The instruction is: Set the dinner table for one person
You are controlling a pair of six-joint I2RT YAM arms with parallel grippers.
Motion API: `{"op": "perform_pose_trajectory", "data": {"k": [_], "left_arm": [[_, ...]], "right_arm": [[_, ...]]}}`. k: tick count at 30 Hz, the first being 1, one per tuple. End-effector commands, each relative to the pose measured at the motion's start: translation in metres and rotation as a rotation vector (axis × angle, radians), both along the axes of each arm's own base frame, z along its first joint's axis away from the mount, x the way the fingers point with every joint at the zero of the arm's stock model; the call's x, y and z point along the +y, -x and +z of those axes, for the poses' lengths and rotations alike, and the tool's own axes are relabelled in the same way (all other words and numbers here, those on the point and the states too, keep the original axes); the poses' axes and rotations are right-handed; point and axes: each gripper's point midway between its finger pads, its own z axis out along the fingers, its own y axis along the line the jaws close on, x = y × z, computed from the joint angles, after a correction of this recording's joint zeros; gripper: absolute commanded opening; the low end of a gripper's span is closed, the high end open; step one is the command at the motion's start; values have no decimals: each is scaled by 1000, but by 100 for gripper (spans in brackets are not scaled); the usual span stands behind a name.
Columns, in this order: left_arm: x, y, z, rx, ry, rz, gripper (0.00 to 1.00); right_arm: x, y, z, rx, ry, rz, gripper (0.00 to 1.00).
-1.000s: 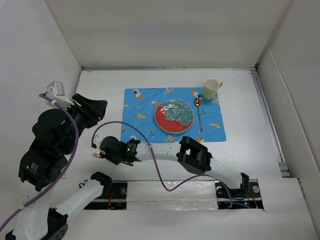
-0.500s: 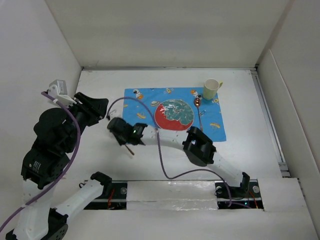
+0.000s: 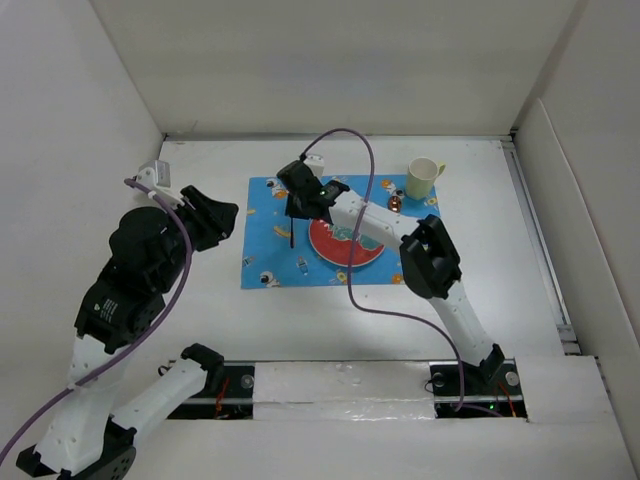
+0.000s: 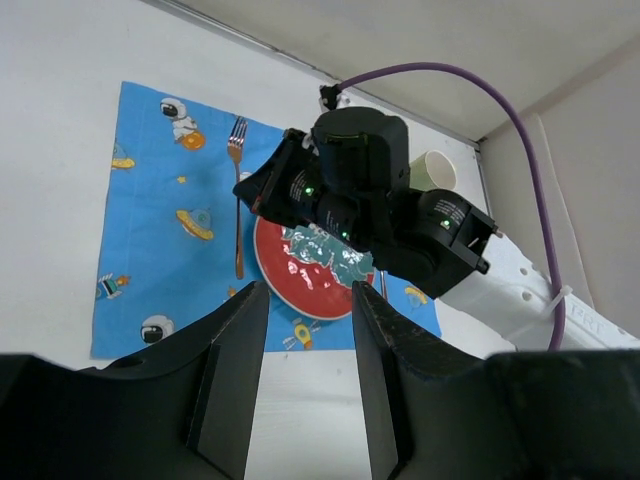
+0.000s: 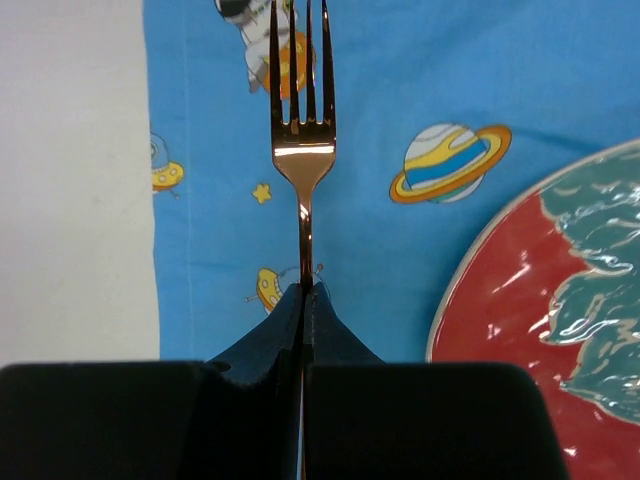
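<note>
The white dinner table (image 3: 200,300) carries a blue space-patterned placemat (image 3: 420,265). On the mat are a red and green plate (image 3: 335,248), a spoon (image 3: 396,203) to its right, and a pale yellow cup (image 3: 423,178) at the far right corner. My right gripper (image 3: 291,212) is shut on the handle of a copper fork (image 5: 303,150). It holds the fork over the mat's left part, left of the plate (image 5: 540,300), tines pointing away from the arm bases. The fork also shows in the left wrist view (image 4: 238,220). My left gripper (image 3: 225,218) is open and empty, raised to the left of the mat.
White walls border the table on three sides. A purple cable arcs over the right arm across the plate. The right arm's links stretch from the near right base over the mat's middle. A rail runs along the near edge.
My right gripper has carried the fork from the near left of the table, away from the arm bases, to over the mat's left part. The left arm has shifted slightly right.
</note>
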Motion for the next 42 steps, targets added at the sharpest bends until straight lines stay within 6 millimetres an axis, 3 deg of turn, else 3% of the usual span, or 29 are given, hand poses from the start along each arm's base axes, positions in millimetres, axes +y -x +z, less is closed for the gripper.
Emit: {"op": "perform_pose_trajectory", "data": {"k": [1,10,20,24,26,30,31,32,33,34,35,36,37,40,41,42], "left_arm": [[-6,-6,11,-61,6,-27,36],[-9,-10,-1,-40,-13,-35,36],[-10,-13,-11,-24,-25,-33,36],[-10,-15,-13,-19,-31,-31,37],[-10,-17,-14,-18,-37,-28,38],[-7,-23,-8,-34,-55,-4,49],[-7,-25,-4,-45,-55,-3,52],[-7,-26,-1,-53,-57,-2,55],[-9,-30,0,-57,-64,-4,60],[-10,-32,6,-68,-61,-7,63],[-14,-37,12,-84,-63,-17,70],[-15,-39,10,-76,-67,-17,70],[-17,-42,17,-90,-62,-18,72],[-23,-54,33,-122,-56,-25,76],[-24,-57,39,-135,-54,-19,76],[-22,-64,51,-156,-56,7,77]], "right_arm": [[13,13,-6,38,-28,-18,0],[4,19,-51,115,15,-30,0],[-4,17,-70,141,61,-35,0],[1,20,-67,153,39,-15,19],[5,19,-56,142,20,-5,35],[19,20,1,83,-72,74,58],[22,21,33,45,-113,103,66],[23,23,49,19,-123,137,72],[25,28,66,8,-143,170,74],[21,33,101,-34,-173,190,74],[5,35,130,-70,-170,224,100],[4,35,130,-71,-170,224,100],[-8,41,164,-122,-190,244,100],[-65,39,187,-153,-146,199,100],[-97,48,233,-243,-181,165,100],[-151,45,262,-335,-218,70,100]]}}
